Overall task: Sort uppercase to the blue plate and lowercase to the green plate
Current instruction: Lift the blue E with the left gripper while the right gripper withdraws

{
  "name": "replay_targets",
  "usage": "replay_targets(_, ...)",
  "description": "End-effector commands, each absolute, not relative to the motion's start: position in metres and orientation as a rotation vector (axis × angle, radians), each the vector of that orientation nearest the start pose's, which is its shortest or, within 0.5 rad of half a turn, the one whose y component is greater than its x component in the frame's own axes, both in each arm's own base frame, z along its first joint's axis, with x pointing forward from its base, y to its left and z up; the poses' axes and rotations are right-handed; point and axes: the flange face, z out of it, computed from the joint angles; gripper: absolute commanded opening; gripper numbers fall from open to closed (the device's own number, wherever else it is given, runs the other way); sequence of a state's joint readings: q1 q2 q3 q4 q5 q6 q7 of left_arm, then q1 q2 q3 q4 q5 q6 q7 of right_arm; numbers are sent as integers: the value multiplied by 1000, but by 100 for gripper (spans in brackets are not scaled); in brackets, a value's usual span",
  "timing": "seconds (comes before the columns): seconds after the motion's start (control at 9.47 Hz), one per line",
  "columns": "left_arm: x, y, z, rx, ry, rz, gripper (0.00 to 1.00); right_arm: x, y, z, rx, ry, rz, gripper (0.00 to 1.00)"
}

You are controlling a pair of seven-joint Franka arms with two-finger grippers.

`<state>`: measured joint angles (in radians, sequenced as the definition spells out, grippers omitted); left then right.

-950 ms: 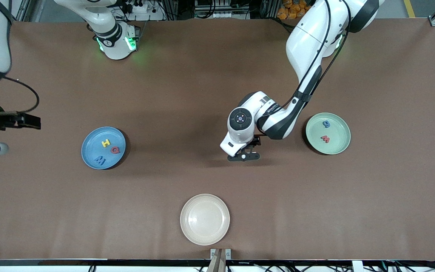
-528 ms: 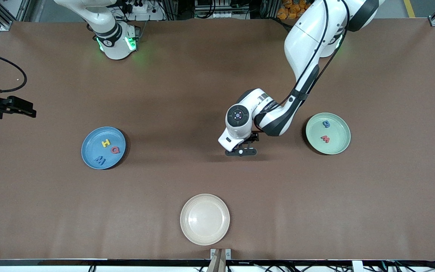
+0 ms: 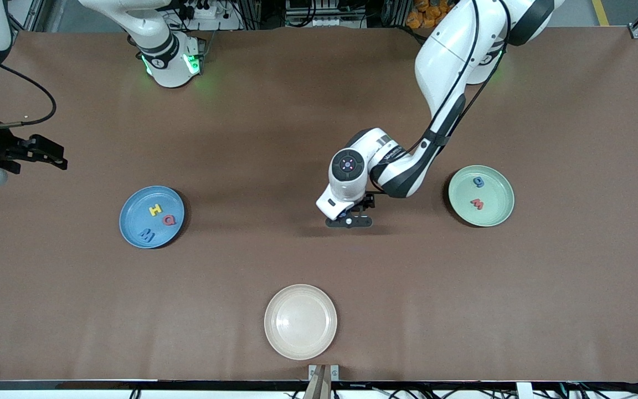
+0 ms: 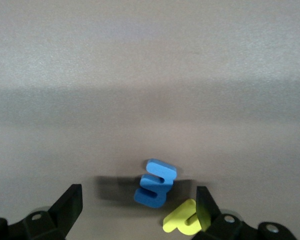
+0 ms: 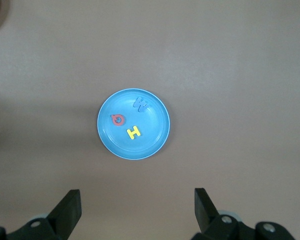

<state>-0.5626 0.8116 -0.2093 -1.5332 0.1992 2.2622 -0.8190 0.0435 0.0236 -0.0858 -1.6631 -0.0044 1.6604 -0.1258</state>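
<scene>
Three uppercase (image 3: 155,209) on blue plate (image 3: 130,224)

A matt, finely grained brown table (image 3: 241,138) is showing under soft light. The blue plate (image 3: 130,221), green plate (image 3: 496,213) and cream plate (image 3: 300,321) are looking like smooth, faintly glossy plastic. The blue letter (image 4: 155,183) and yellow letter (image 4: 182,221) are appearing as matt foam.

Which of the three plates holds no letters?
The cream plate, nearest the front camera; the blue plate holds three letters and the green plate holds two.
</scene>
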Motion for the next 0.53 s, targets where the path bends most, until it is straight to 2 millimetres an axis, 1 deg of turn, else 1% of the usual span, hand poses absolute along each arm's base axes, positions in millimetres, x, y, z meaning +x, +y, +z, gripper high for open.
replay_targets(0.0, 522, -463, 180, -3110, 64, 52, 100, 548, -23, 574, -3120, -153, -14, 100)
replay_targets(0.11, 525, -462, 180, -3109, 59, 44, 100, 547, -18, 574, -3119, -165, -16, 100)
replay_targets(0.32, 527, -461, 178, -3107, 74, 19, 100, 546, -18, 575, -3126, -169, -13, 100)
replay_targets(0.42, 525, -461, 170, -3109, 77, 24, 100, 546, -18, 576, -3128, -170, -18, 100)
